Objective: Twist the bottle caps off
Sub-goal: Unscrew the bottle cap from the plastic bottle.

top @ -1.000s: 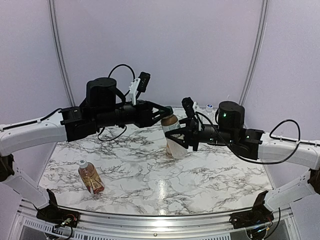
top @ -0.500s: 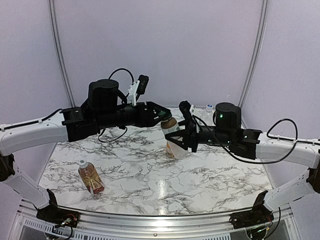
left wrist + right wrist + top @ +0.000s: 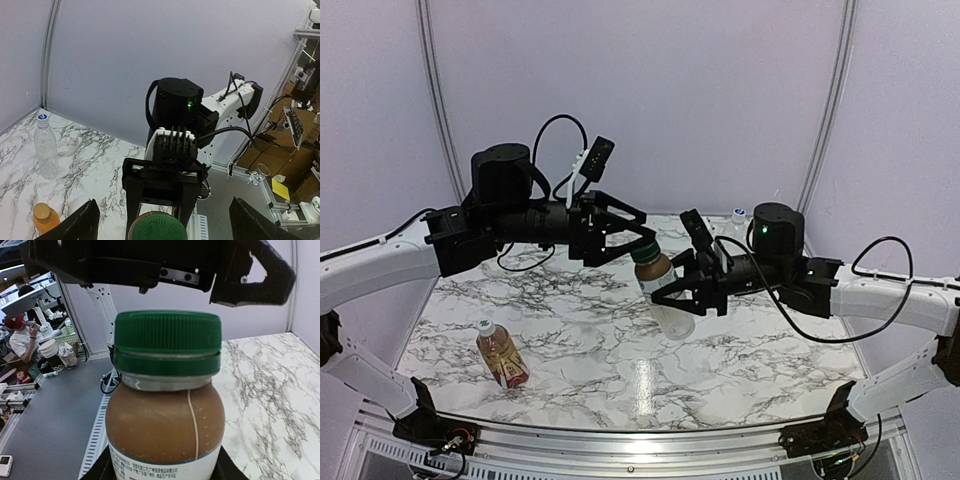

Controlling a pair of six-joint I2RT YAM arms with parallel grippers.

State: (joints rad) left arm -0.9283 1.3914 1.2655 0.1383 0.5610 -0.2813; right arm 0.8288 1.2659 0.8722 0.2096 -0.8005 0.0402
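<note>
Jaws of the left gripper (image 3: 638,232) stand wide apart, with the round dark green plastic screw cap (image 3: 155,226) centred just ahead between them, touching neither. Right gripper (image 3: 688,288) is clamped on the amber-filled plastic bottle (image 3: 665,292), held above the marbled table (image 3: 570,360). The bottle's long axis tilts, cap end pointing up toward the left jaws.

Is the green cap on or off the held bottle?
On. The green cap sits squarely over the neck of the bottle, right wrist view.
</note>
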